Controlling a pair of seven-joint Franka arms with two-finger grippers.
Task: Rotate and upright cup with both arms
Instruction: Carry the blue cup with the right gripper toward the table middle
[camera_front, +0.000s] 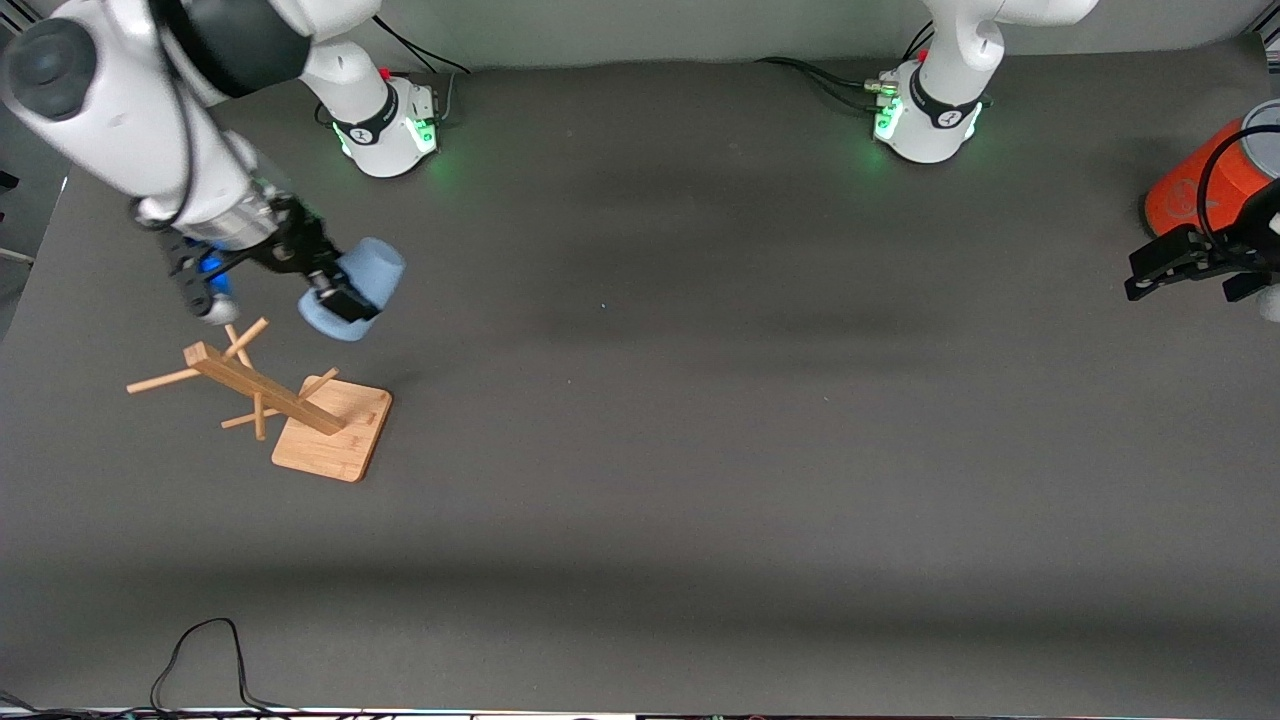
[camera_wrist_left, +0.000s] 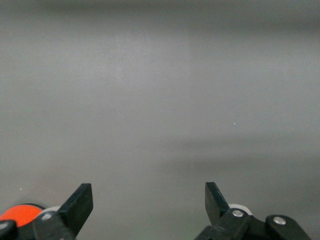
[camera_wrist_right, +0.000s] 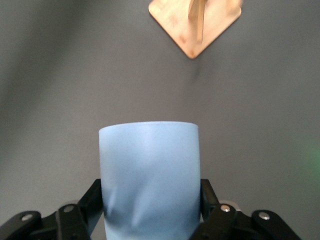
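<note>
The pale-blue cup (camera_front: 356, 287) is tilted on its side in the air, held by my right gripper (camera_front: 330, 290), which is shut on its body above the table near the wooden rack. In the right wrist view the cup (camera_wrist_right: 149, 175) fills the space between the black fingers (camera_wrist_right: 90, 202), its wall dented by the squeeze. My left gripper (camera_front: 1180, 268) is open and empty, waiting above the table at the left arm's end, next to the orange cylinder. Its fingertips (camera_wrist_left: 80, 200) stand wide apart over bare mat.
A wooden mug rack (camera_front: 300, 410) with pegs on a square base stands just nearer the front camera than the held cup; its base (camera_wrist_right: 195, 25) shows in the right wrist view. A large orange cylinder (camera_front: 1200, 180) with a grey top stands at the left arm's end.
</note>
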